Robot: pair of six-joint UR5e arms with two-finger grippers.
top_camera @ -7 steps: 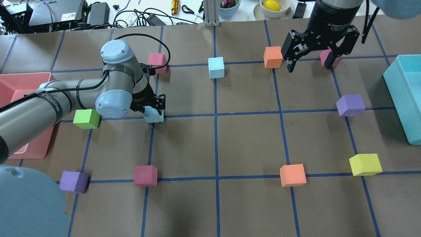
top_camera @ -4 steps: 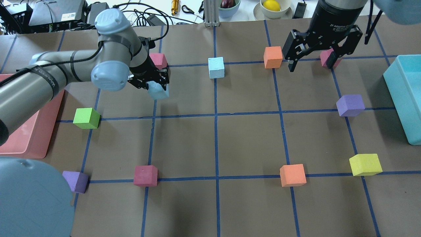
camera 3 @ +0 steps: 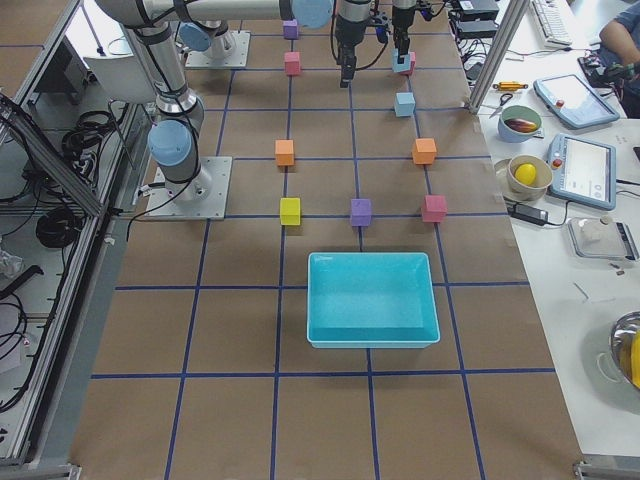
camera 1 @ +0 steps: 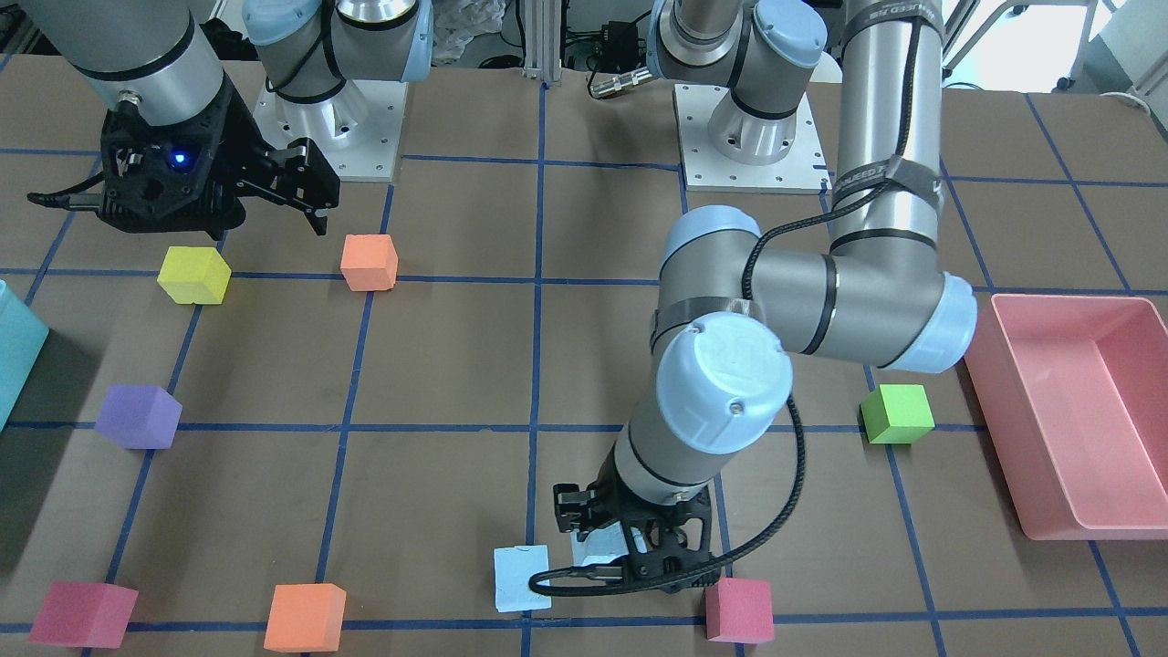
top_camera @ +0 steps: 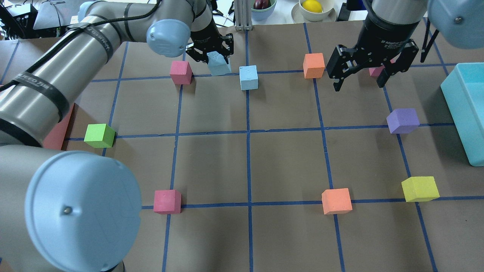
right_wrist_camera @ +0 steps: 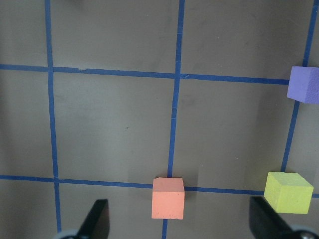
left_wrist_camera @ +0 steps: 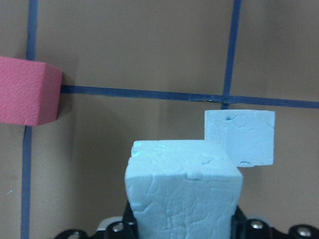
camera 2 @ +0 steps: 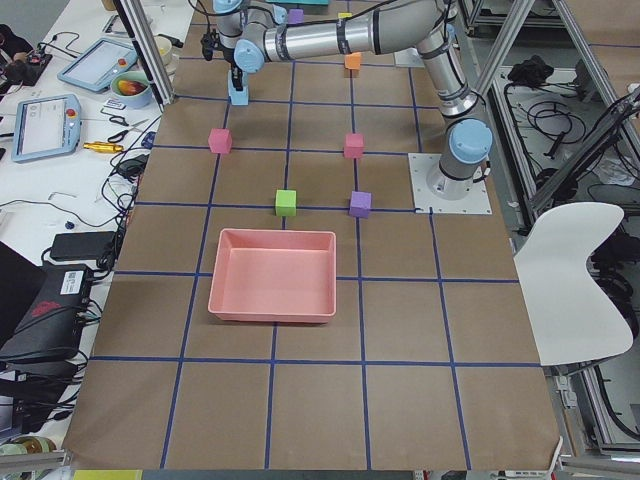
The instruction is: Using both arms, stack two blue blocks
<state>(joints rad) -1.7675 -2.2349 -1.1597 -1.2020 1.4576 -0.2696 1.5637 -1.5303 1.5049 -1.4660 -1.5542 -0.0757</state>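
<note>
My left gripper (top_camera: 218,59) is shut on one pale blue block (top_camera: 219,65) and holds it above the table at the far side. The block fills the lower middle of the left wrist view (left_wrist_camera: 182,191). The second blue block (top_camera: 248,77) rests on the table just right of the held one. It also shows in the left wrist view (left_wrist_camera: 240,137) and the front view (camera 1: 521,577). The held block is lower left of it in the wrist view, not over it. My right gripper (top_camera: 358,85) is open and empty, hovering at the far right.
A pink cube (top_camera: 180,71) sits just left of the held block. An orange cube (top_camera: 314,65) and a yellow cube (top_camera: 375,70) flank the right gripper. A purple cube (top_camera: 403,120), teal bin (top_camera: 463,109), green cube (top_camera: 99,135) and pink tray (camera 1: 1077,411) lie farther off.
My left arm has carried the blue block off the table, away and to the right, ending beside the second blue block. The right gripper has barely shifted and stays open.
</note>
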